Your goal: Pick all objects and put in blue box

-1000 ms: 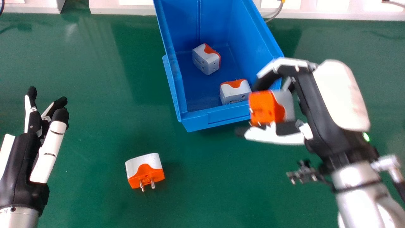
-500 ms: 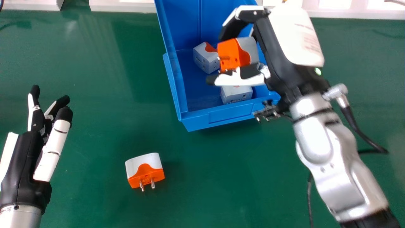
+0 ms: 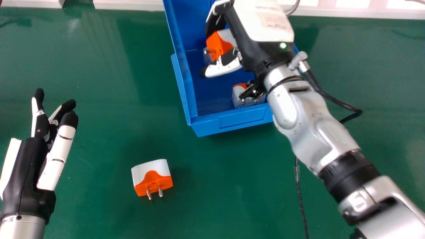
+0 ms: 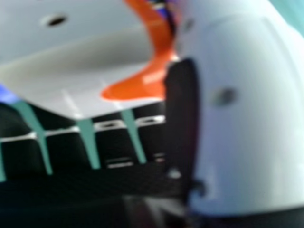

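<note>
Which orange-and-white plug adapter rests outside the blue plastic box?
The adapter on the green tabletop, prongs toward the robot; another adapter is in the right hand, others in the box.

Green tabletop, pale ledges along its far edge

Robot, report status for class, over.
Right hand gripping adapter over blue box. Left hand open. Loose adapter on table. Boxed adapter might crowd drop.

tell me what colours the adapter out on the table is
The adapter is white and orange, clearest in the head view.
</note>
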